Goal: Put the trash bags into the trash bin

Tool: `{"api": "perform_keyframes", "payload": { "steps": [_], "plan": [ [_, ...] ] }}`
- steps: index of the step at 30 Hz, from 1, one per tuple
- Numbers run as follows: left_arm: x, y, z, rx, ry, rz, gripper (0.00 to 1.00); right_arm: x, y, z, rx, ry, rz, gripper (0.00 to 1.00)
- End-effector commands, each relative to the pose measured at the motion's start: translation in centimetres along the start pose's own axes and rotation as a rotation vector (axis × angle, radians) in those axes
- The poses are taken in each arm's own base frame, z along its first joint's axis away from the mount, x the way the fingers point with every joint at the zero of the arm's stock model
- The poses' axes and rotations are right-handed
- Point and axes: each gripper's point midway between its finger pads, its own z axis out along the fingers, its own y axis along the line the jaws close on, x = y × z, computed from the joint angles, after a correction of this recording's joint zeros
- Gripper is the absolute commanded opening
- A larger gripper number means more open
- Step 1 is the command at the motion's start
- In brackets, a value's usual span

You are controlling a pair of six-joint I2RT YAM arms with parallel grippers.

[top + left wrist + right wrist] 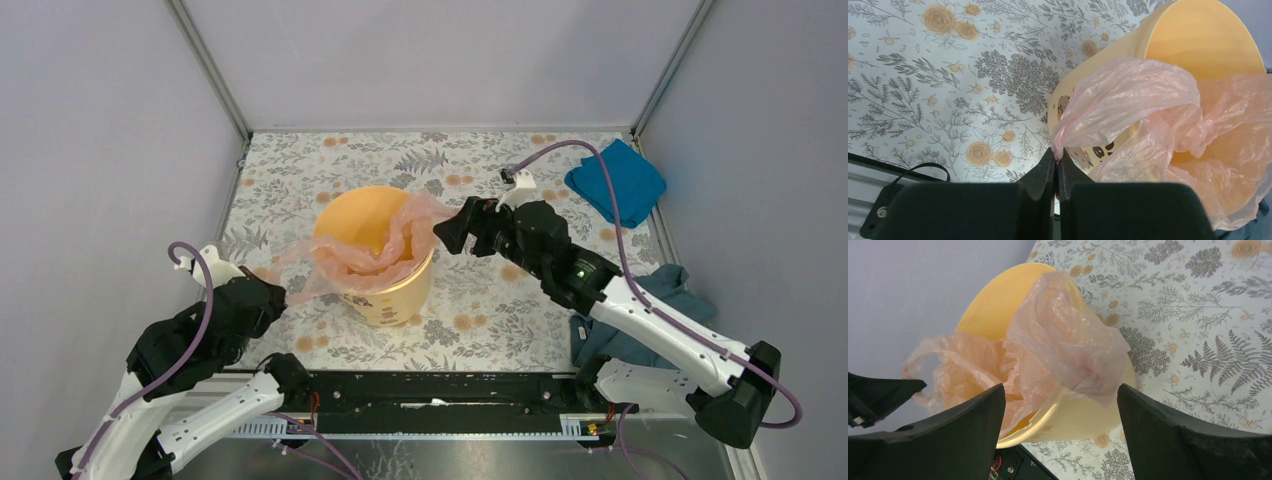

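The yellow-orange trash bin [400, 295] stands upright on the floral table, left of centre. A pale pink trash bag [370, 255] drapes over its rim, part inside, part hanging outside toward the left. My left gripper [283, 297] is left of the bin, shut on a pinched corner of the bag [1128, 95], its tips [1056, 157] pressed together on the film beside the bin [1198, 45]. My right gripper [445, 232] hovers just right of the bin's rim, open. In the right wrist view its jaws [1060, 388] stand wide apart with a loose fold of the bag [1063, 340] and the bin [993, 305] beyond them, nothing gripped.
A bright blue folded cloth [615, 180] lies at the back right corner. A dark teal cloth [640, 310] lies under my right arm at the right edge. Grey walls enclose the table on three sides, and a black rail [430, 395] runs along the near edge.
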Motion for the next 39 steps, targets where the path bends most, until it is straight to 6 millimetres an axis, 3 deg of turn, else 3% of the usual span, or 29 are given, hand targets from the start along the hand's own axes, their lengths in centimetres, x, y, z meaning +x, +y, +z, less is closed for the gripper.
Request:
{"api": "perform_keyframes", "payload": {
  "steps": [1, 4, 7, 10, 14, 20, 24, 30, 35, 39],
  "plan": [
    [-1.8, 0.4, -0.7, -0.018, -0.062, -0.039, 0.03, -1.1, 0.1, 1.6, 0.002, -0.073, 0.075, 0.91],
    [-2.1, 0.3, -0.7, -0.02, -0.075, -0.043, 0.03, -0.2, -0.6, 2.2, 0.013, -0.067, 0.062, 0.99],
    [-2.1, 0.5, -0.3, -0.041, -0.087, -0.041, 0.03, 0.3, -1.8, 3.0, 0.021, -0.084, 0.1, 0.94],
    [-1.9, 0.2, 0.4, -0.048, -0.095, -0.036, 0.03, 0.3, -1.9, 3.5, -0.041, -0.105, 0.164, 0.69],
    [-1.4, 0.7, 1.0, -0.086, -0.097, -0.033, 0.03, -0.5, 0.1, 2.9, -0.132, -0.099, 0.166, 0.27],
    [-2.1, 1.3, 0.2, -0.127, -0.101, -0.061, 0.02, 0.2, 1.0, -0.1, -0.122, 0.014, 0.183, 0.0],
    [-0.8, 0.6, 0.2, -0.108, -0.031, -0.092, 0.0, 1.7, 0.2, -1.7, -0.079, 0.099, 0.158, 0.0],
    [0.2, 0.3, 0.7, -0.136, 0.014, -0.058, 0.0, 3.3, -2.7, -3.7, 0.028, 0.144, 0.091, 0.0],
    [1.0, 1.3, 1.6, -0.175, -0.005, -0.098, 0.0, 5.2, -4.7, -4.3, 0.096, 0.204, 0.046, 0.0],
    [1.9, 2.4, 2.9, -0.238, -0.037, -0.165, 0.0, 5.7, -6.1, -3.6, 0.133, 0.193, -0.001, 0.0]
  ]
}}
